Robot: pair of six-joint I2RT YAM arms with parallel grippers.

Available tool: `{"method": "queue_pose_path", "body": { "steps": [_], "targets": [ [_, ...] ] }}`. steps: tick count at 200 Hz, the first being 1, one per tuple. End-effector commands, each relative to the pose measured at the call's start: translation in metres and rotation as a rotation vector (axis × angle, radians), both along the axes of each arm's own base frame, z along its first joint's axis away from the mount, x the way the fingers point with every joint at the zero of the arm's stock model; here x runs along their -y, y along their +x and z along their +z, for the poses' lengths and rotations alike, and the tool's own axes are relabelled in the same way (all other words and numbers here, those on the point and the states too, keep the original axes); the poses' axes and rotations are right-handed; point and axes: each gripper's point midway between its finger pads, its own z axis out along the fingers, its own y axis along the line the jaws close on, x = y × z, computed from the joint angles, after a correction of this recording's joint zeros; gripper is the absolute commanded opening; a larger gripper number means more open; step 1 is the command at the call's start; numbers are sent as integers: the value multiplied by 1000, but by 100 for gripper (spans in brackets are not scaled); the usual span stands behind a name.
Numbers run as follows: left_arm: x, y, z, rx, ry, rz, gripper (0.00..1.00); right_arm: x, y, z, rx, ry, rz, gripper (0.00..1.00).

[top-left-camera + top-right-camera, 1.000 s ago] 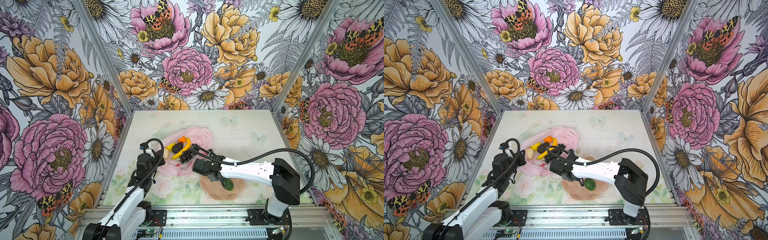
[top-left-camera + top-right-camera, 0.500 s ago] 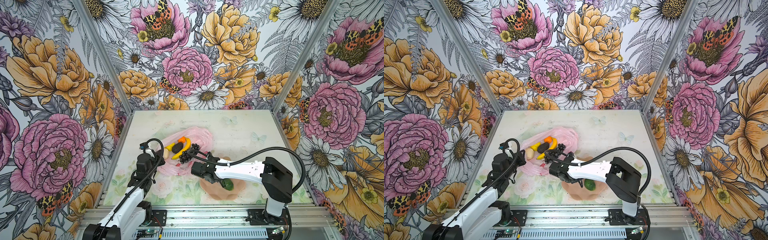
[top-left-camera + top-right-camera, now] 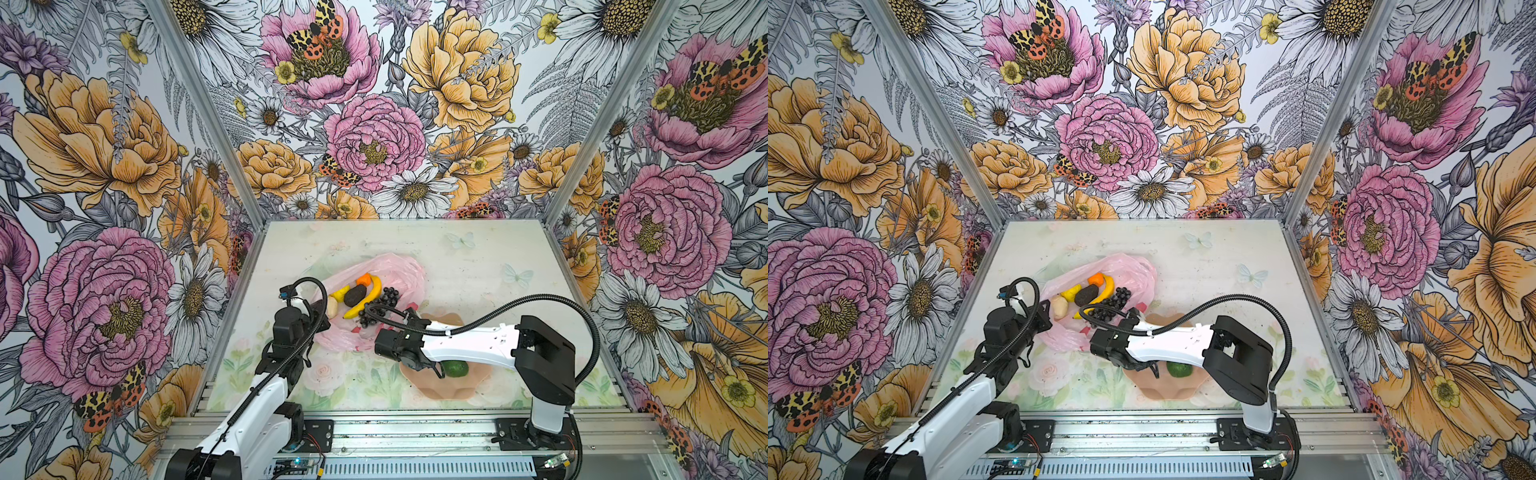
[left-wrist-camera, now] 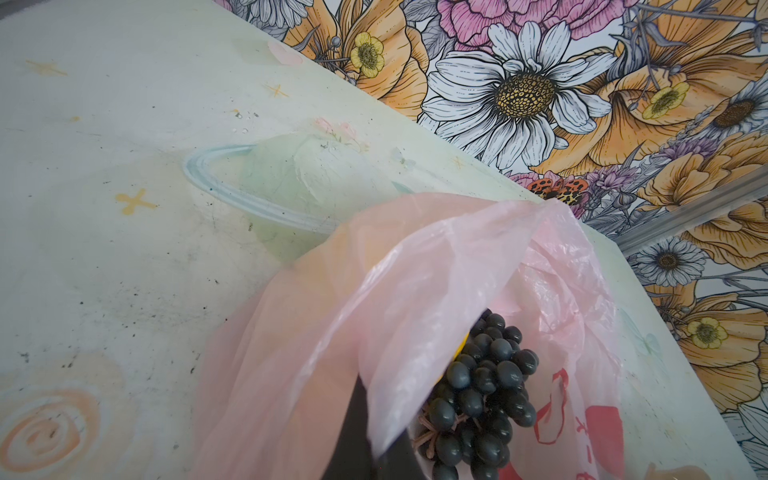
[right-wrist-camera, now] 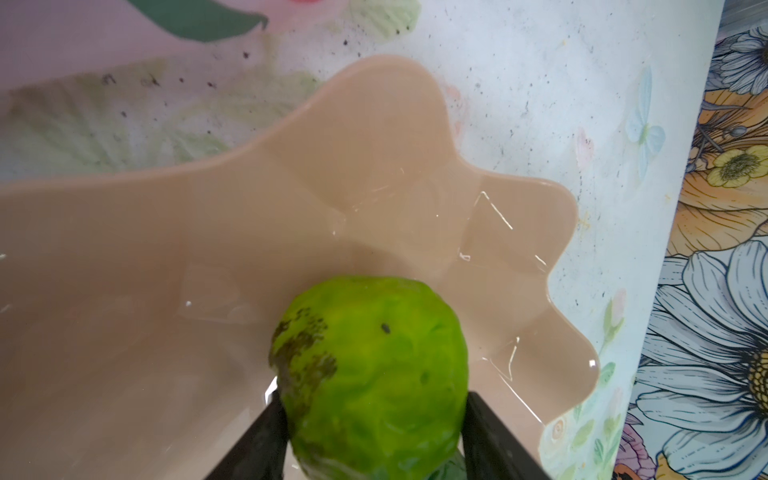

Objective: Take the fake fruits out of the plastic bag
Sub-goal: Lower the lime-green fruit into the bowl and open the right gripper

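Nearest you, your right gripper hangs low over the peach scalloped plate. Its jaws stand wide, one on each side of the lime-green citrus. Both fingers lie right at the skin, so you cannot tell whether they still pinch it or have just let go.

Compared with a second ago, that arm's elbow has swung in toward the middle and the wrist sits lower, and the citrus has come down with it. Take this as the set-down: one fruit looks delivered and the release is in hand.

Just beyond, your left gripper is clamped shut on the near edge of the plastic bag, as it was a second ago, and the pink film drapes over its finger. The rest of the fruit lies in the bag's open mouth:
- the whitish lump
- the lemon
- the dark avocado
- the banana
- the orange
- the grape bunch, nearest the plate

By my count, six pieces are left to lift out.

The table is a pale, scuffed sheet printed with faint roses and butterflies, and it is bare beyond the bag. Walls papered with large pink and orange flowers close the cell on three sides.
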Motion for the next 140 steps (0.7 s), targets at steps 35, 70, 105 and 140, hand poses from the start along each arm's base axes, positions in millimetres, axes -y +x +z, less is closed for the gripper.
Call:
{"method": "queue_pose_path", "body": {
  "steps": [35, 70, 105, 140],
  "targets": [
    [-5, 0, 1, 20, 21, 12, 0, -14, -4, 2, 0, 25, 10, 73],
    [-5, 0, 1, 18, 22, 11, 0, -22, -6, 9, 4, 58, 26, 78],
    [-5, -1, 1, 19, 22, 12, 0, -33, -11, 12, -14, 86, 46, 76],
    [-5, -1, 1, 19, 22, 12, 0, -39, -18, 14, -25, 109, 55, 67]
  ]
}}
